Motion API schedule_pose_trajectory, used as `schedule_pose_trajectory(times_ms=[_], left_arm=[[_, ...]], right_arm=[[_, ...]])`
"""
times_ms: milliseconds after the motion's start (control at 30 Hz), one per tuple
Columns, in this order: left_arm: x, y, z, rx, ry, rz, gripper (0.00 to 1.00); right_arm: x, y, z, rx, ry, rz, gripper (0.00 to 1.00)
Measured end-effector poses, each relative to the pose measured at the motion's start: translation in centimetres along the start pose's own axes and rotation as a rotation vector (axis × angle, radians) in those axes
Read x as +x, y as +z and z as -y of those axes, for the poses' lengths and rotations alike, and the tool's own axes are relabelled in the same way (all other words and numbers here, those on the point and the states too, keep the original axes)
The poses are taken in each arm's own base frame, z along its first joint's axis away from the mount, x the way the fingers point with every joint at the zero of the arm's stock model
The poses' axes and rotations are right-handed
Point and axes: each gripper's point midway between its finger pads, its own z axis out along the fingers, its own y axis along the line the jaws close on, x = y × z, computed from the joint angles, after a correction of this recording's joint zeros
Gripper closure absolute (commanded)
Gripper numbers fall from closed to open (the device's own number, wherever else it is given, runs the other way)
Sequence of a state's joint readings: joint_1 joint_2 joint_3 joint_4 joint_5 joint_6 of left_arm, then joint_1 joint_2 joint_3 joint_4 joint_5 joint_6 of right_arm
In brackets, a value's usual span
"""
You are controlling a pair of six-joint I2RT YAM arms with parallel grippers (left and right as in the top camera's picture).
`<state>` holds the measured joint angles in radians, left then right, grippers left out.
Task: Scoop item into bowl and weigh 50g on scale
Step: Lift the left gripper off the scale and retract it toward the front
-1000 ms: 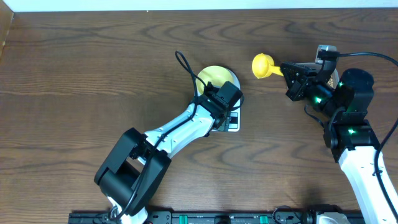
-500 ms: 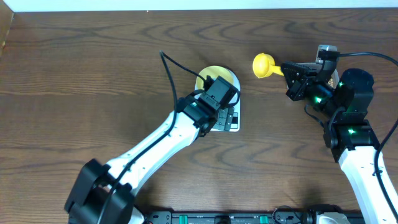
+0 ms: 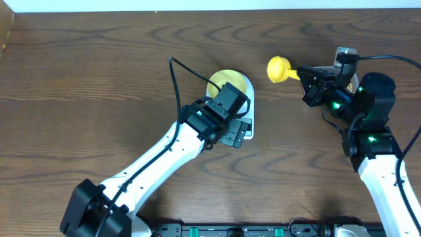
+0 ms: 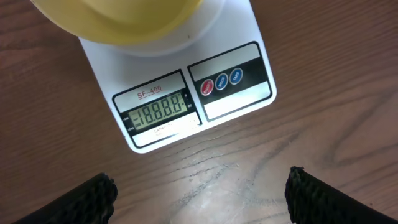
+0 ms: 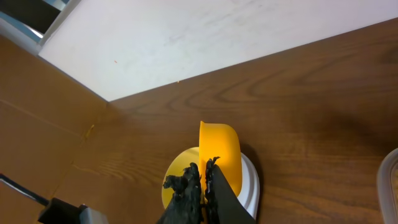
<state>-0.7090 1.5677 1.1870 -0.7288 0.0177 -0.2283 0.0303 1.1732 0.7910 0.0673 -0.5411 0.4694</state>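
Note:
The white scale [image 3: 250,88] stands mid-table with the pale yellow-green bowl [image 3: 225,79] on its platform. In the left wrist view the scale [image 4: 236,109] shows a lit display [image 4: 155,111] reading all eights, and the bowl [image 4: 118,18] is at the top. My left gripper [image 3: 235,132] is open and empty, over the table just in front of the display; it also shows in the left wrist view [image 4: 202,199]. My right gripper [image 3: 306,76] is shut on the handle of a bright yellow scoop [image 3: 279,68], held right of the scale. The beans are partly hidden under my right gripper.
The right wrist view shows my right gripper [image 5: 205,177] on the scoop [image 5: 219,149], with the bowl [image 5: 174,186] and scale [image 5: 250,186] beyond. A pale rounded container edge [image 5: 389,180] is at the right. A white wall borders the table's far edge.
My left arm has swung its elbow out to the left and the gripper has drawn back a little toward the front of the scale. The right arm and scoop have not moved.

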Motion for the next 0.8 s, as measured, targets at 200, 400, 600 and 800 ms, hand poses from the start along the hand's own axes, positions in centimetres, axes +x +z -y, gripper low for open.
schedule_pose_trajectory(times_ms=[200,400,600,800], left_arm=[[0.2,0.0,-0.1,-0.003,0.034,-0.007,0.11],[0.2,-0.5,-0.1,-0.001,0.126,-0.002,0.11],[-0.6,-4.3,0.0,0.021,0.205,0.109,0.11],[0.2,-7.4,-0.6,0.047,0.219,0.285,0.11]], right_arm=[[0.1,0.0,0.0,0.001,0.001,-0.002,0.99],[0.1,0.0,0.0,0.001,0.001,-0.002,0.99],[0.1,0.0,0.0,0.001,0.002,-0.002,0.99],[0.1,0.0,0.0,0.001,0.002,-0.003,0.99]])
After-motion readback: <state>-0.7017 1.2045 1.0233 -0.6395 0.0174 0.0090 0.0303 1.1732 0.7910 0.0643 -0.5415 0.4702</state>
